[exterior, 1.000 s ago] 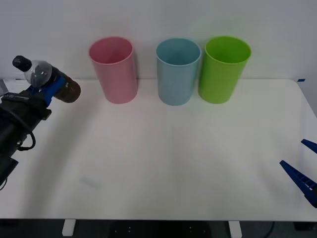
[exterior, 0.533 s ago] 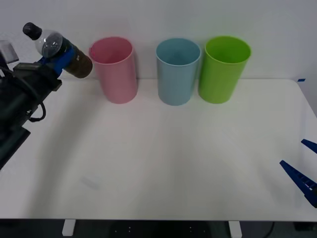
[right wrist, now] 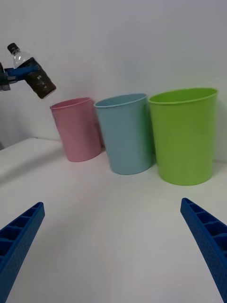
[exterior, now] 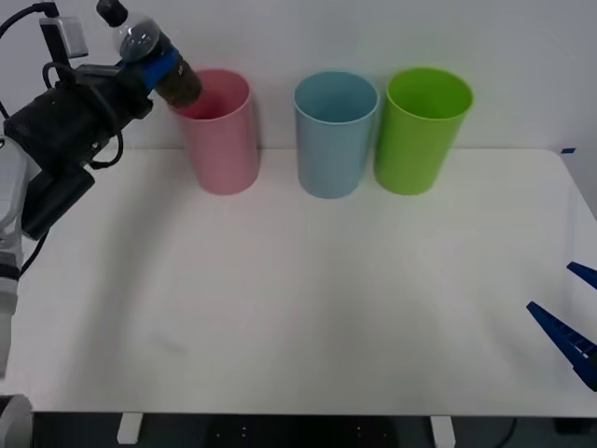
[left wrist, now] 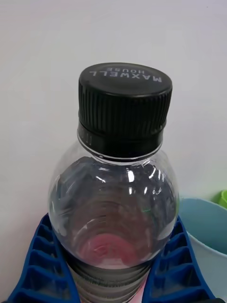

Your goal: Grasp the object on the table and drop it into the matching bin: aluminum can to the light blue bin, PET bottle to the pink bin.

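Left fingers (exterior: 157, 63) clamping PET bottle (exterior: 154, 58), tilted over pink bin (exterior: 219, 140), cap lettering legible wrist-side

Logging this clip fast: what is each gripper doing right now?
Left gripper: shut on the PET bottle, held tilted over the pink bin.
Right gripper: open, holding nothing, well above the table.

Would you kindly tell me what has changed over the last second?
The left gripper, shut on the PET bottle, has lifted it up and rightward to the pink bin's rim, the bottle's base tilting over the opening. The three bins and the open right gripper have stayed put.
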### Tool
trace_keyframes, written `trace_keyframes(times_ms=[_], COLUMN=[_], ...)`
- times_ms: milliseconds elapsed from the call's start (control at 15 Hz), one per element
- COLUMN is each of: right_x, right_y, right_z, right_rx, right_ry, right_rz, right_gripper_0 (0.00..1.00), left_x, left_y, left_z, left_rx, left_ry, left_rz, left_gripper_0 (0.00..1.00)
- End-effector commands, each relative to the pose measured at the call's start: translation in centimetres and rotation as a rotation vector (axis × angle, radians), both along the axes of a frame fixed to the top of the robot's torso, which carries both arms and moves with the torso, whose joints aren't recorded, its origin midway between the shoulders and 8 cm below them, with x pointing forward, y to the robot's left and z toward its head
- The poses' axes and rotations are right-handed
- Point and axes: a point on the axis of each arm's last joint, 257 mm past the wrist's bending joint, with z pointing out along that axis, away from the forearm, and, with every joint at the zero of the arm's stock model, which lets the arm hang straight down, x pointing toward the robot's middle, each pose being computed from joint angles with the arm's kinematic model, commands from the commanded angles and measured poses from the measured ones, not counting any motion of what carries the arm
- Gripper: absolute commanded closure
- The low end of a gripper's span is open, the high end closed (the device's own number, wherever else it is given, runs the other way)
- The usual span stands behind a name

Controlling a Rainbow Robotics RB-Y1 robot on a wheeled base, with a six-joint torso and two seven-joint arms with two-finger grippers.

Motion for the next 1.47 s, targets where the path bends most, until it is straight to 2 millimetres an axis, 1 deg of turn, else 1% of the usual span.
trace_keyframes(times_ms=[67,333,533,733,933,1000,1067,1133,1467], right_x=[0.0,0.0,0.0,0.0,0.0,0.0,0.0,0.0,0.0], right_y=[0.0,0.0,0.0,0.0,0.0,0.0,0.0,0.0,0.0], right_z=[0.0,0.0,0.0,0.0,0.0,0.0,0.0,0.0,0.0], right_rx=[0.0,0.0,0.0,0.0,0.0,0.0,0.0,0.0,0.0], right_ry=[0.0,0.0,0.0,0.0,0.0,0.0,0.0,0.0,0.0], right_rz=[0.0,0.0,0.0,0.0,0.0,0.0,0.0,0.0,0.0], right_gripper_0=[0.0,0.0,0.0,0.0,0.0,0.0,0.0,0.0,0.0], left_x=[2.2,5.0,6.3,6.5,6.5,6.5,6.5,6.5,6.2], left_y=[-1.0,-2.3,-3.0,-3.3,-3.2,-3.2,-3.4,-3.4,-3.9], left_z=[0.2,0.5,0.8,0.4,0.5,0.5,0.5,0.6,0.3], left_rx=[0.035,0.091,0.118,0.121,0.123,0.124,0.122,0.117,0.101], left_ry=[0.018,0.04,0.044,0.045,0.041,0.039,0.039,0.037,0.039], left_rz=[0.002,0.017,0.04,0.054,0.058,0.058,0.054,0.052,0.035], left_gripper_0=[1.0,1.0,1.0,1.0,0.99,0.93,0.75,0.01,0.0])
